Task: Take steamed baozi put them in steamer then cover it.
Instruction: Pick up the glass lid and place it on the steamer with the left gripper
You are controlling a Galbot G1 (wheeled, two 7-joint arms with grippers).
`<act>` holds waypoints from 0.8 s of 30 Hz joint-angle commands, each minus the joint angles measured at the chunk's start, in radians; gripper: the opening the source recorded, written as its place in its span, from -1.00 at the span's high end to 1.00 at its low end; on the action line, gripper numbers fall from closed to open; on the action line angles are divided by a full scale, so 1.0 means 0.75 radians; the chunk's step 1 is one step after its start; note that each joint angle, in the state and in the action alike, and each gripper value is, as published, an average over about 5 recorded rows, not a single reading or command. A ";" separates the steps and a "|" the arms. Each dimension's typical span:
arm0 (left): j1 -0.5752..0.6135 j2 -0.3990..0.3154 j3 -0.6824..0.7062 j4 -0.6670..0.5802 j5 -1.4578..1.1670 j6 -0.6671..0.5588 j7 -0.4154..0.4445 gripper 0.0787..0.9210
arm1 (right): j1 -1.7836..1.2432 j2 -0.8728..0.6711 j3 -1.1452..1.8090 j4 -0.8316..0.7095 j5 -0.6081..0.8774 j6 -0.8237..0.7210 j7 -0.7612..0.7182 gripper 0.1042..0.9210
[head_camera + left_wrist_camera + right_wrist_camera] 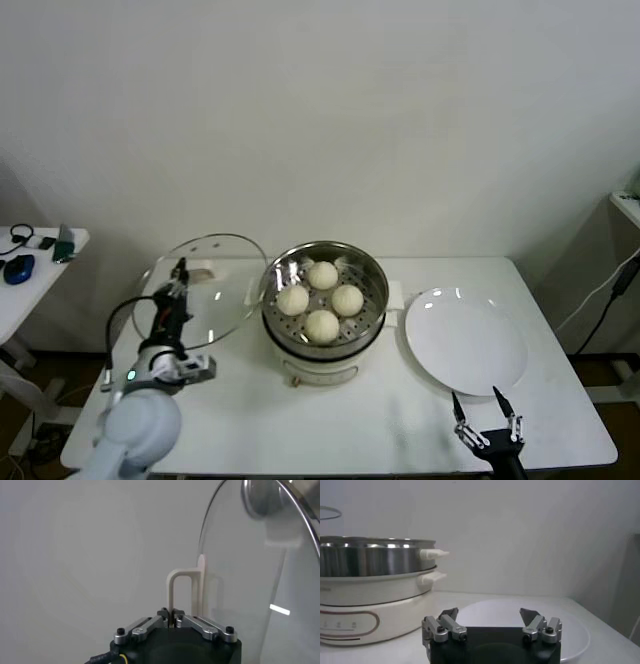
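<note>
Nearest you, at the front right edge of the white worktop [370, 420], your right claw [485, 418] sat idle with its fingers spread wide and nothing between them, just in front of the empty flat white plate [465, 340].

At the left, your left claw [176, 283] was pressed together on the cream-white bar handle [184, 591] of the round clear glass cover with its metal rim [200, 290]. The left wrist view showed the fingertips pinching one leg of that handle, with very little of it inside the grip. The cover hung tilted, off the worktop, just left of the steamer and not yet over it.

That thin grip was the main risk, as I judge it. A wide, heavy glass disc held by one leg of its handle could swing or twist in the claw as you carried it right, and a slip would drop glass onto the worktop or the pot. Its lower edge could also strike the rim of the pot if you brought it across too low.

Left of the plate, mid-worktop, stood the round shiny steel steamer on its white electric base [322, 355]. Four small smooth cream-white baozi [322, 298] lay on its perforated tray in a close diamond, unbroken. Only the covering seemed left to do.
</note>
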 commanded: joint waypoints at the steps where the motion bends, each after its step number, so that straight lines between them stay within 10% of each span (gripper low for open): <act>1: -0.276 -0.194 0.476 -0.015 0.299 0.268 0.223 0.87 | 0.016 -0.005 -0.001 0.001 -0.007 0.008 0.006 -0.76; 15: -0.425 -0.591 0.700 0.274 0.578 0.257 0.246 0.87 | 0.004 -0.065 0.022 -0.041 0.053 0.064 0.018 -0.76; 24: -0.434 -0.635 0.734 0.403 0.611 0.240 0.216 0.87 | -0.013 -0.086 0.036 -0.041 0.083 0.088 0.024 -0.76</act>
